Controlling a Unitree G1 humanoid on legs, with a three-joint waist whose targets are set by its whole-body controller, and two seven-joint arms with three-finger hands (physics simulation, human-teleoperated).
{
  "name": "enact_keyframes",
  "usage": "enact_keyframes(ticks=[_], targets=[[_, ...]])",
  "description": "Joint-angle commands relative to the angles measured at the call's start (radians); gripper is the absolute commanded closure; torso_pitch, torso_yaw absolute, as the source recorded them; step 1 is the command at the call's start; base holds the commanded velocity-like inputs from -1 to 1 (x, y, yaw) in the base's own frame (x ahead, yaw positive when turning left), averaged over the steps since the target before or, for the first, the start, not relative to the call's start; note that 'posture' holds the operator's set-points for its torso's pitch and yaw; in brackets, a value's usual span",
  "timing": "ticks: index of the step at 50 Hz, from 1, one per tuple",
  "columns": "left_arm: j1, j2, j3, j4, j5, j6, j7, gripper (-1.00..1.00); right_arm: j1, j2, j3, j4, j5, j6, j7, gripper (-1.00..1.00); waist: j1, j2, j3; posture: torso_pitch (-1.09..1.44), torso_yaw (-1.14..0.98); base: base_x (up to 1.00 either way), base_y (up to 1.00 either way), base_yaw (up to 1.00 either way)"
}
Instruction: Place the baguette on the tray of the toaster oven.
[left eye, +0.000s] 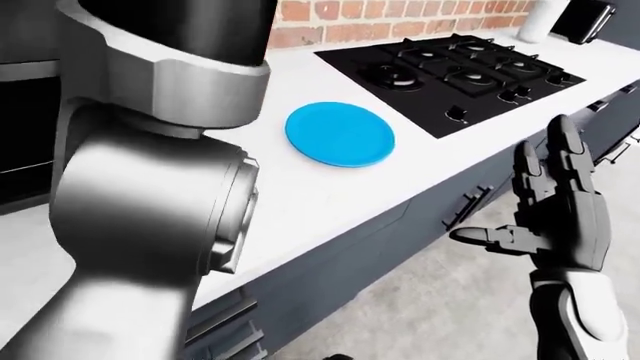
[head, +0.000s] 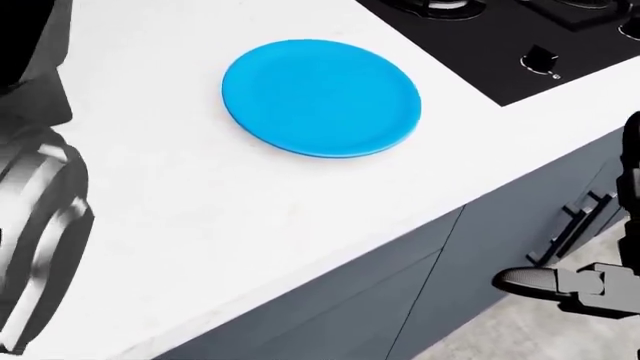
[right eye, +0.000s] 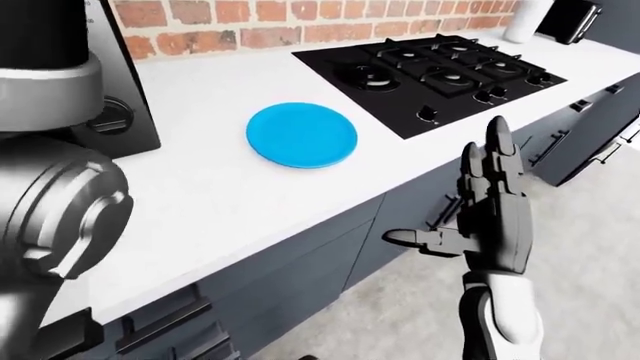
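Observation:
No baguette shows in any view. A blue plate (head: 320, 97) lies bare on the white counter (head: 200, 210). The toaster oven (right eye: 118, 112) is a dark box with a knob at the left of the right-eye view; my left arm (left eye: 150, 202) hides most of it, and its tray is hidden. That arm fills the left of every view, with its hand out of frame. My right hand (left eye: 525, 199) is open, fingers spread upward and thumb pointing left, over the floor beside the cabinets and holding nothing.
A black gas hob (left eye: 460, 67) is set in the counter to the right of the plate, below a brick wall (right eye: 300, 22). Grey cabinet doors with black handles (head: 570, 221) run under the counter edge. Grey floor (right eye: 380, 315) lies below.

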Motion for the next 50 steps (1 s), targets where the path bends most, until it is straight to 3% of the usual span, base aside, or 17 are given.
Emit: enact_keyframes(ticks=[1,13,31,50], targets=[[-0.004,0.003,0.007,-0.072,0.051,0.009,-0.053,1.0,-0.015,-0.01,-0.007,-0.032,0.0,-0.028,-0.003,-1.0,0.002,0.0,-0.02,0.0,-0.42,0.0,0.0,0.0],[0.054,-0.018,0.026,-0.301,0.22,0.004,-0.269,1.0,-0.017,-0.008,0.003,-0.038,-0.003,-0.025,-0.008,-1.0,0.039,0.004,-0.014,0.0,-0.36,0.0,0.0,0.0],[0.118,-0.01,0.051,-0.443,0.338,0.006,-0.383,1.0,-0.018,0.0,0.032,-0.016,-0.02,-0.048,-0.007,-1.0,0.097,0.006,-0.008,0.0,-0.27,0.0,0.0,0.0],[0.103,-0.008,0.061,-0.491,0.383,0.014,-0.452,1.0,-0.033,-0.002,0.049,-0.021,-0.034,-0.033,-0.011,-1.0,0.171,0.008,0.003,0.0,-0.17,0.0,0.0,0.0]])
